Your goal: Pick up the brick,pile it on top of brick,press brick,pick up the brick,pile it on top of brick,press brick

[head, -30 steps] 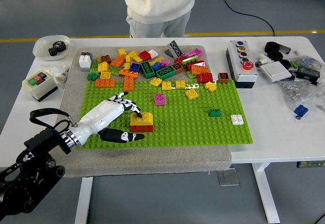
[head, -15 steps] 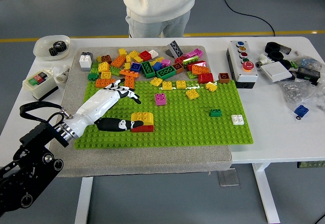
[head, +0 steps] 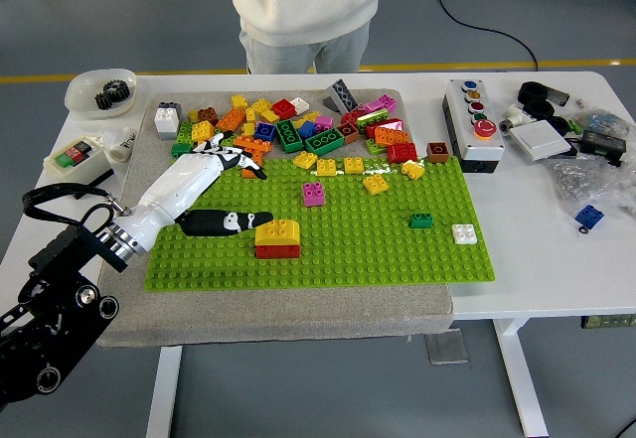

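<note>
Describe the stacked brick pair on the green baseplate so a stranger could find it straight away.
On the green baseplate, look near its front left, just beyond the left hand. The stack is a yellow brick sitting on a red one, the only two-high pile standing alone.

Glossy plastic bricks point(head: 277, 238) on studded baseplate point(head: 397, 249).

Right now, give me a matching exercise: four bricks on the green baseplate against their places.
Things:
1 yellow-on-red stack
2 pink brick
3 small green brick
4 white brick

Places:
A nearest the plate's right edge
B beside the left hand's thumb
C just left of the white brick
D upper middle, below the loose pile

Pairs: 1-B, 2-D, 3-C, 4-A
</note>
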Controlling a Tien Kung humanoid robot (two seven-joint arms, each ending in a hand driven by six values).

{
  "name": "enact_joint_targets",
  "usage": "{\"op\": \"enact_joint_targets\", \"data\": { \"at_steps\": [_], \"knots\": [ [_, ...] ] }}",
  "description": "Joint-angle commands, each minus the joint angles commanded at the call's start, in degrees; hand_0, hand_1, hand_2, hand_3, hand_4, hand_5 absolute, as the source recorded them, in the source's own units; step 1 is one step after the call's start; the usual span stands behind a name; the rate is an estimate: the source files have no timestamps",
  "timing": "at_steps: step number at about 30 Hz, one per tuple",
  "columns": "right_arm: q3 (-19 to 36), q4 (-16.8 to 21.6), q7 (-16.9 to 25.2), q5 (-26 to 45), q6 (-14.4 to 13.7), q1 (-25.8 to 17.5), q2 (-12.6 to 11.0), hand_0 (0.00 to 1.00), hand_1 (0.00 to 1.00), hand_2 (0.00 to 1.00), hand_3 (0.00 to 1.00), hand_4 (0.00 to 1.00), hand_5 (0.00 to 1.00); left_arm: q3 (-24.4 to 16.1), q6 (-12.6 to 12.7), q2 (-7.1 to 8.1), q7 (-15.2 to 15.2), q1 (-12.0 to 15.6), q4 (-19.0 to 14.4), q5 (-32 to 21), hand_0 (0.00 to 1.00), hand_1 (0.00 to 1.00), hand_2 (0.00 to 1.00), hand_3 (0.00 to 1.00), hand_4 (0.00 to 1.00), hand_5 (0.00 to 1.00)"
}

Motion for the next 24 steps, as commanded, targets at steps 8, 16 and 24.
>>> {"op": "enact_joint_targets", "data": {
  "at_steps": [8,16,24],
  "knots": [
    [-0.15,0.00,-0.02,-0.16,0.06,-0.03,0.08,0.741,0.647,0.711,0.578,0.806,0.371,-0.99,0.42,-0.06,0.59,-0.04,-0.08,0.45,0.998,0.761,0.706,0.635,0.998,0.744],
    [-0.18,0.00,-0.04,-0.42,0.07,-0.11,0.05,0.740,0.647,0.711,0.578,0.806,0.372,-3.04,0.23,-0.22,1.77,0.06,-0.34,2.05,0.998,0.760,0.706,0.650,0.998,0.658],
    [0.09,0.00,-0.06,-0.35,-0.04,0.01,0.01,0.740,0.647,0.711,0.578,0.806,0.372,-4.88,-0.44,-0.45,3.51,-0.39,-0.80,3.65,0.998,0.759,0.713,0.716,0.998,0.621]
  ]
}}
